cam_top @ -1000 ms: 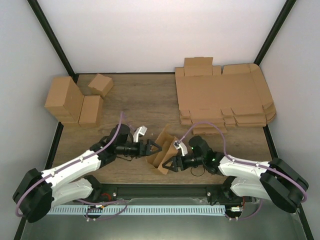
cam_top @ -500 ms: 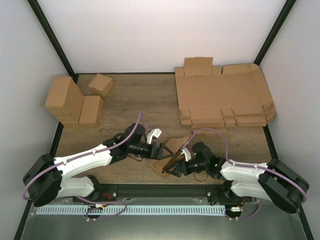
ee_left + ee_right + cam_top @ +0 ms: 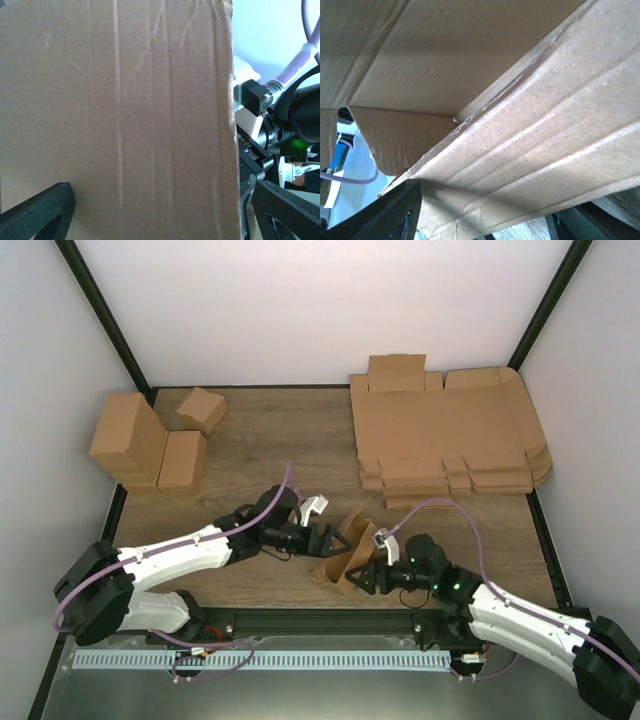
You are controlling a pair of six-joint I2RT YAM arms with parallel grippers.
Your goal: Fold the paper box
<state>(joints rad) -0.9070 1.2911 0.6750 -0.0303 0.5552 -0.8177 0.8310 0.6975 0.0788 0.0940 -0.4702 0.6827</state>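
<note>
Paper box (image 3: 340, 558): long axis diagonal, near-left to far-right (half-formed).

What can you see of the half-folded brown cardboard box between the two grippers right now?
The plain brown corrugated cardboard box is partly folded: creased, unprinted panels stand at angles, one rounded flap loose. It sits on the wooden table near the front edge. The open left gripper faces one flat panel; the right gripper reaches under a tilted panel. Contact is unclear.
</note>
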